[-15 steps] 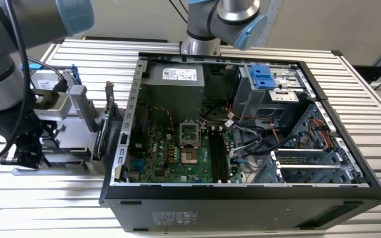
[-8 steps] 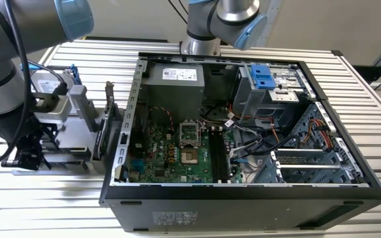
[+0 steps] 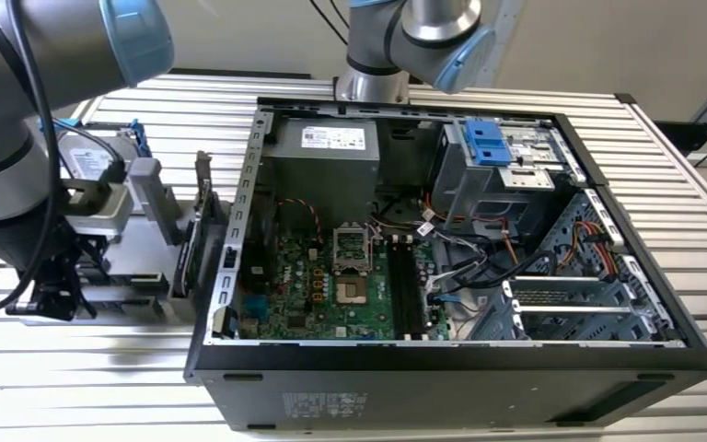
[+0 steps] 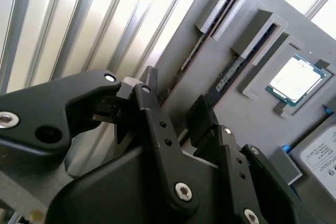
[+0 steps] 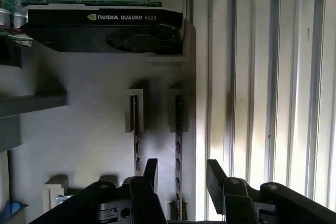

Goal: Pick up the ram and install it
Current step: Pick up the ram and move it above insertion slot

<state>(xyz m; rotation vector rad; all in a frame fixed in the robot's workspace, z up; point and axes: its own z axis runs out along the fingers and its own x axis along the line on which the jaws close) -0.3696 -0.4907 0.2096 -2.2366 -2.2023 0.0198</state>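
The black end effector [image 5: 182,170] is wide open and empty, poised just above the long dark ram stick [image 5: 178,140], which stands on edge in a grey plastic holder [image 5: 89,129]. I judge it light, stiff and fragile, best held by its flat faces.

An open black computer case [image 3: 452,391] lies on the ribbed metal surface [image 3: 685,212], green motherboard [image 3: 305,285] exposed. In the exterior view, a grey plastic holder [image 3: 144,189] at its nine o'clock carries a black graphics card [image 5: 105,32].
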